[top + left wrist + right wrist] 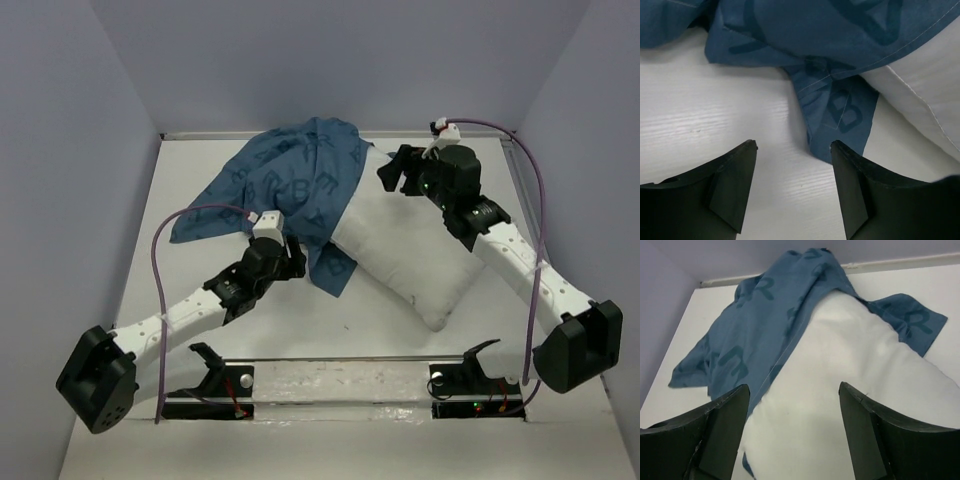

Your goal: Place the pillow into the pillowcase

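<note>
The large, plump white fabric pillow (415, 250) lies slantwise on the white desk (350, 325). Its far left end is covered by the dark blue lettered fabric pillowcase (285, 175), which bunches there and trails off left, while the near right corner lies bare. The left jaws stand wide apart and empty, low over the desk just short of a hanging blue flap (840, 110) of the case. The right jaws, likewise wide and empty, hover above the pillow's far right side. Both things look light, soft and limp. The case will probably slide and wrinkle, so its hem seems the place to pinch. The pillow likely squashes and is best gripped at a corner.
</note>
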Controlling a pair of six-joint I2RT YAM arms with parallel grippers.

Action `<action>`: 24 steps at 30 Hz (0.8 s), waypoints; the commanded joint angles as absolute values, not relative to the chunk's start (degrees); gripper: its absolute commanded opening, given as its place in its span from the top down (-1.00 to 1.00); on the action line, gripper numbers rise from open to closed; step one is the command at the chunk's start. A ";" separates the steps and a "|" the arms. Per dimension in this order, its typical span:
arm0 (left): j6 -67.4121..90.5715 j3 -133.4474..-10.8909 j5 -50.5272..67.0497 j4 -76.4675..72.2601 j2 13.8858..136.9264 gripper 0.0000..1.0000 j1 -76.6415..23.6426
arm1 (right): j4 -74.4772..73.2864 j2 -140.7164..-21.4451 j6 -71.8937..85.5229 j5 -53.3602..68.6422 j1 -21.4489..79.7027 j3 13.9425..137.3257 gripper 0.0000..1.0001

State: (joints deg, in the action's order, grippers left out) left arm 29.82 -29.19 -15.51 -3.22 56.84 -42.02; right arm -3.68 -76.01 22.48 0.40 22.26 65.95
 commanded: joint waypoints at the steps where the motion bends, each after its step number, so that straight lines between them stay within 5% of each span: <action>1: 23.74 -34.26 -14.51 -19.84 64.32 -0.39 -43.32 | -10.98 -73.31 15.83 6.34 28.36 64.96 -0.54; 15: 12.39 -48.34 -22.13 -22.86 89.38 -0.40 -46.49 | -11.16 -72.69 12.13 3.26 37.00 58.97 -0.59; 24: 10.99 -48.87 -27.59 -21.36 90.09 0.50 -46.76 | -12.83 -72.33 9.23 -2.19 37.00 58.01 -0.63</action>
State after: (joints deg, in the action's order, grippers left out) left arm 12.80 -46.96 -22.90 -19.73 91.18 -46.50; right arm -12.21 -72.88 11.68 1.23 36.47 58.28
